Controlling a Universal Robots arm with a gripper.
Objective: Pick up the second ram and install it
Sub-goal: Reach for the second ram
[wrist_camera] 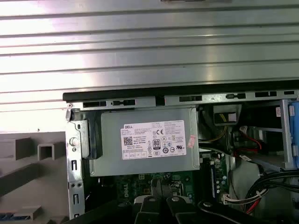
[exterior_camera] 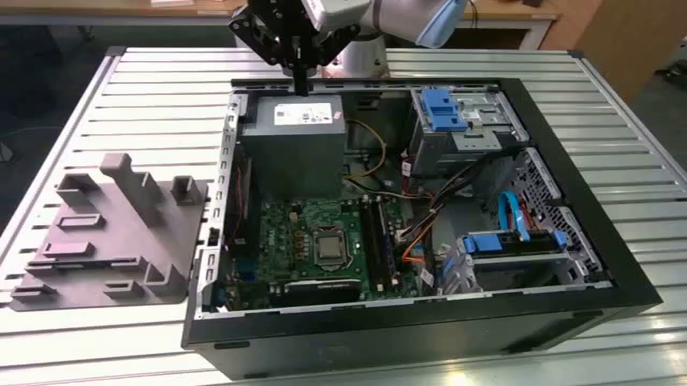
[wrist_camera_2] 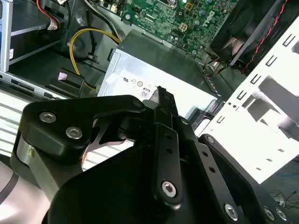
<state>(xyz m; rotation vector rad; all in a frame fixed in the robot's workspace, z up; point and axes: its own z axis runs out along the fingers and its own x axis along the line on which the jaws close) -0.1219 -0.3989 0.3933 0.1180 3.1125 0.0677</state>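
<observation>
While the slatted table [exterior_camera: 86,96] carries the open black case [exterior_camera: 429,338] and, to the exterior view's left of it, the grey fixture [exterior_camera: 108,233], the arm [exterior_camera: 397,16] hangs over the case's far wall. Its gripper [exterior_camera: 301,84] sits just above the far edge of the power supply [exterior_camera: 292,153], fingers [wrist_camera_2: 164,140] pressed together; whether they pinch anything I cannot tell. Long dark strips [exterior_camera: 374,241] lie on the green board [exterior_camera: 285,233], and I cannot tell whether the ram is among them.
</observation>
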